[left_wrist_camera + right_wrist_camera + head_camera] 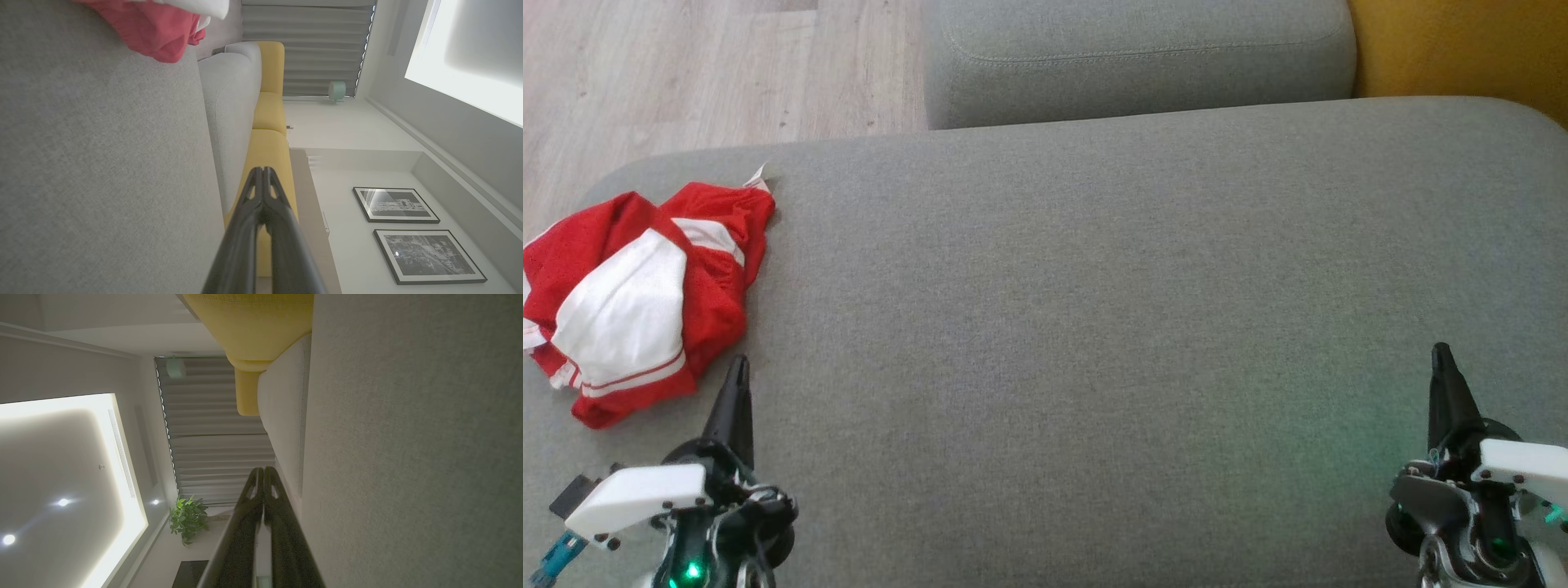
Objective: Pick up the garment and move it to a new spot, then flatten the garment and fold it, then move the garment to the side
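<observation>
item 1, nearest you: left end effector [740, 369], at the lower left of your head view. its two dark fingers are pressed together into a single point and grip nothing. a green light glows at its base.

item 2: right end effector [1442, 358], at the lower right of your head view. its fingers are likewise closed tight and empty, pointing away from you.

item 3: grey seat cushion [1094, 286], the broad woven surface that spans your head view under both end effectors.

item 4: garment [637, 302], red mesh with white panels and thin red stripes. it lies crumpled in a heap at the cushion's left end, just up and left of the left end effector's tip, close but apart from it. a small white label [760, 175] sticks out at its far corner. your left wrist view catches the garment as a red and white bunch at the top edge.

item 5: second grey cushion [1135, 57], with a stitched seam, beyond the seat cushion. a yellow cushion [1462, 49] sits to its right and pale wood floor [686, 73] to its left.

item 6, farthest: pleated curtain [306, 49], two framed black-and-white pictures [396, 204] on a white wall, a leafy green plant [188, 518], and a lit ceiling recess [61, 477].
</observation>
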Motion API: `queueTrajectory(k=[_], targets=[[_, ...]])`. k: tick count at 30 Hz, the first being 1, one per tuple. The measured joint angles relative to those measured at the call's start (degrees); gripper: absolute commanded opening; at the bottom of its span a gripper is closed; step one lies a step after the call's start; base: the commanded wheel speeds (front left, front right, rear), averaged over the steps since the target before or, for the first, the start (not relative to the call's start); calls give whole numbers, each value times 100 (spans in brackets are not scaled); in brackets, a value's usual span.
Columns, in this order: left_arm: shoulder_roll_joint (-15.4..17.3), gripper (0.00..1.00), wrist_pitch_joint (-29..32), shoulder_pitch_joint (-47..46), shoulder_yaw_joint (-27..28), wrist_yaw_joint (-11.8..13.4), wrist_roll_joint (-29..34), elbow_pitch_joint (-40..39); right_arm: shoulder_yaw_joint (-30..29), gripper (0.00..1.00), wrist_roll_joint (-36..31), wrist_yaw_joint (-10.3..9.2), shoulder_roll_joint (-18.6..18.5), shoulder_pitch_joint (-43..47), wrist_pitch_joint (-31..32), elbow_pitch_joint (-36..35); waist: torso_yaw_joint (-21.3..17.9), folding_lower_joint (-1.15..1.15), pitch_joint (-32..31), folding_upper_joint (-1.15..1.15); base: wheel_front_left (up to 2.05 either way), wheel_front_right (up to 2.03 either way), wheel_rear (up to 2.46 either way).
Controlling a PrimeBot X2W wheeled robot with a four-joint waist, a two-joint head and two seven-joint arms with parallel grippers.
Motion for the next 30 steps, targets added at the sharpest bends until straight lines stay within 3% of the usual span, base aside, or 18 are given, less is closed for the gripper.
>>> queueTrajectory(k=[30], targets=[[0,0,0,0,0,0,0,0,0,0,0,0,0,0,0,0,0,0,0,0,0,0,0]])
